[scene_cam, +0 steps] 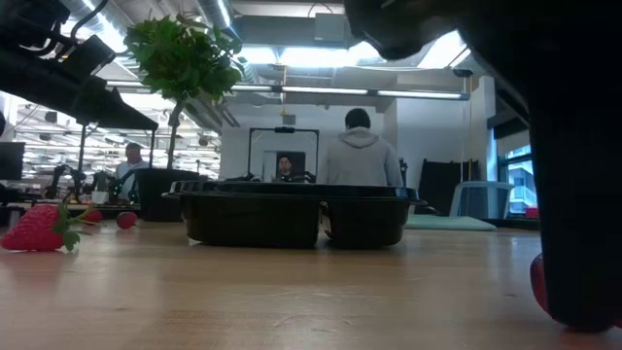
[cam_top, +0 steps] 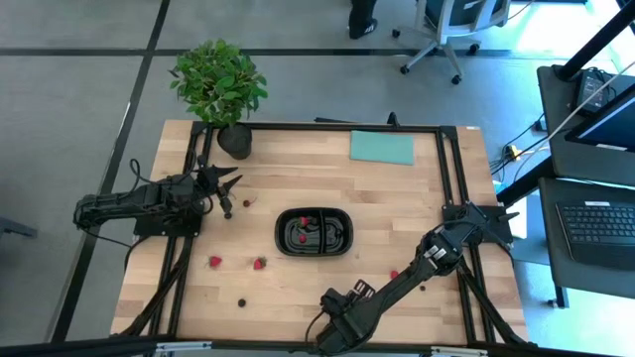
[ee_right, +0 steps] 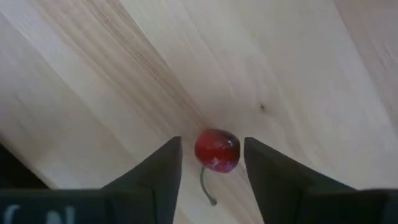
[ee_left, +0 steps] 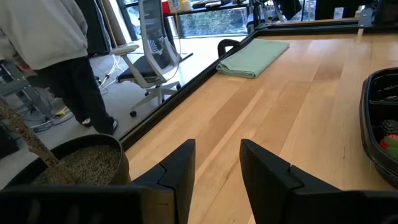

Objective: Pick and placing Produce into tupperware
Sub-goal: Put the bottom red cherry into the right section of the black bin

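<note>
Two dark fingers (ee_right: 163,171) of the right gripper (ee_right: 212,165) stand on either side of a small red cherry (ee_right: 217,150), and there's a sliver of light wood showing on both sides of it, so the fingers are parted and not pinching; the cherry sits on the counter (ee_right: 298,56) with its thin stem trailing back toward the wrist. From above, that right gripper (cam_top: 342,297) is down at the near edge of the counter, with its arm angling back toward the right side. Over on the left, the left gripper (ee_left: 216,167) hovers with its fingers (ee_left: 180,168) apart, nothing between them but bare planks. In the high view it sits at the left side of the counter, close to the potted plant (cam_top: 219,84) and to one dark berry (cam_top: 247,202). Out in the middle lies the black tupperware (cam_top: 315,232), and a few red pieces show inside it. More produce is scattered on the wood in front of it: two strawberries (cam_top: 214,262) side by side, another dark berry (cam_top: 241,301) nearer the front edge, and a red piece (cam_top: 394,275) right beside the right arm. At counter level a strawberry (scene_cam: 39,229) with a green top lies well left of the tray. A teal cloth (cam_top: 381,147) lies flat at the far edge. Beyond the counter a person in a light hooded top (scene_cam: 361,156) stands facing away.
</note>
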